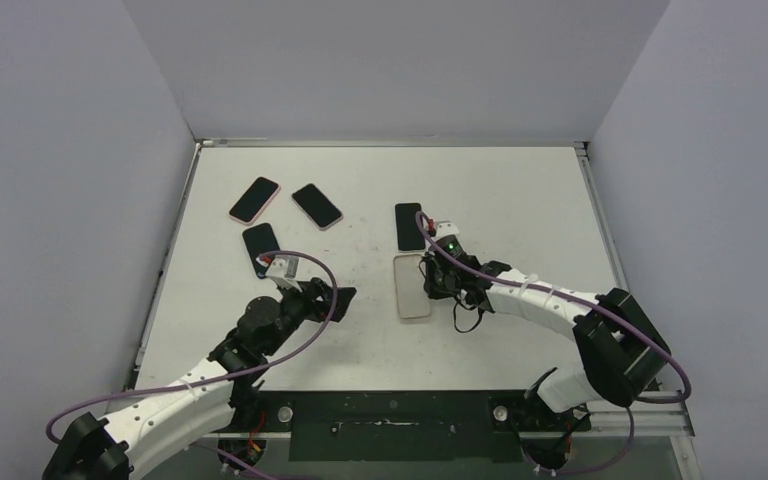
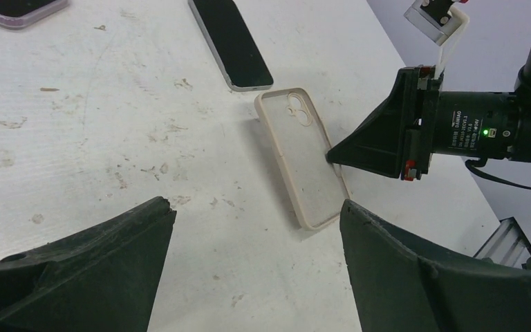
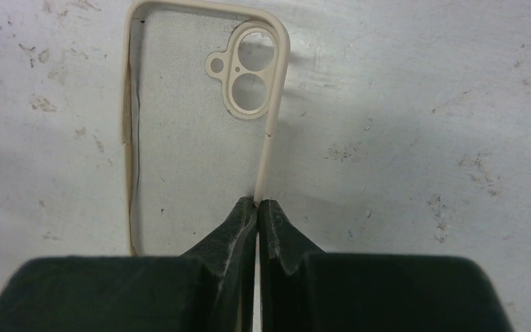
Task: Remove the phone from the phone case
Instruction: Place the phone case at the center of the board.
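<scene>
The table (image 1: 520, 200) was a big white matte sheet, pretty scuffed, so I figured nothing would skate around on it much. The phone (image 1: 410, 226) lay bare and flat near the middle, just past the far end of the phone case (image 1: 412, 286), close to it but apart as far as I could tell. Three more phones (image 1: 317, 205) sat off at the far left.

The phone looked like a stiff, glossy dark slab, dense for its size and slick on the face, so I'd have grabbed it across the long edges rather than the glass. The case was empty, open side up. It was beige and rubbery-looking with rounded corners and thin walls, so probably floppy and nearly weightless.

The right gripper (image 3: 257, 204) had its jaws pinched together on the case's right wall, partway along. The left gripper (image 2: 257, 211) hung near-left of the case, jaws wide apart, holding nothing. Tiniest detail was the double-ring camera cutout (image 3: 249, 76) at the case's far end.
</scene>
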`<action>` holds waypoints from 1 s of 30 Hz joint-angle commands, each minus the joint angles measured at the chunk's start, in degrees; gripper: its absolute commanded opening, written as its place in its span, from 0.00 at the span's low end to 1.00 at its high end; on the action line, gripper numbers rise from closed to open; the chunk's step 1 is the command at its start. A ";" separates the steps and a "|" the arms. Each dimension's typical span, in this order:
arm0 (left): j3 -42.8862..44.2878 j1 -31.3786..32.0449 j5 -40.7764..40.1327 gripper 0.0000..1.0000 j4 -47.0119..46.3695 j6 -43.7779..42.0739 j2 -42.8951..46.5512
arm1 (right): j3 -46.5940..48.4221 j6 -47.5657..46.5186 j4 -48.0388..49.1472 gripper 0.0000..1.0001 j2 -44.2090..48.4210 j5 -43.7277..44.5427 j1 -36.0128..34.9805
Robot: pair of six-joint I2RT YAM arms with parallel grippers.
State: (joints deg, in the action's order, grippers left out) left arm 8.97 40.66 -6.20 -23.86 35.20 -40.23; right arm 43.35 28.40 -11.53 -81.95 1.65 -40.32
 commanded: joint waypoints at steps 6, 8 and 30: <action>2.99 -0.55 -6.54 0.97 6.04 -2.42 4.46 | 5.49 -1.34 -1.18 0.00 -6.18 -3.32 4.17; 2.75 -0.63 -6.72 0.97 5.97 -2.50 4.77 | 6.47 -1.63 -1.42 0.00 -7.52 -3.54 4.63; 2.45 -0.68 -5.84 0.97 5.56 -1.98 4.88 | 10.58 -2.42 -5.38 0.00 -12.57 -4.25 7.20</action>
State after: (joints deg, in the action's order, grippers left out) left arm 9.39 40.34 -11.97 -16.91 33.78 -35.68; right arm 51.79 25.78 -15.16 -95.57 -4.16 -33.67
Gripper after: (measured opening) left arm 0.973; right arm 0.033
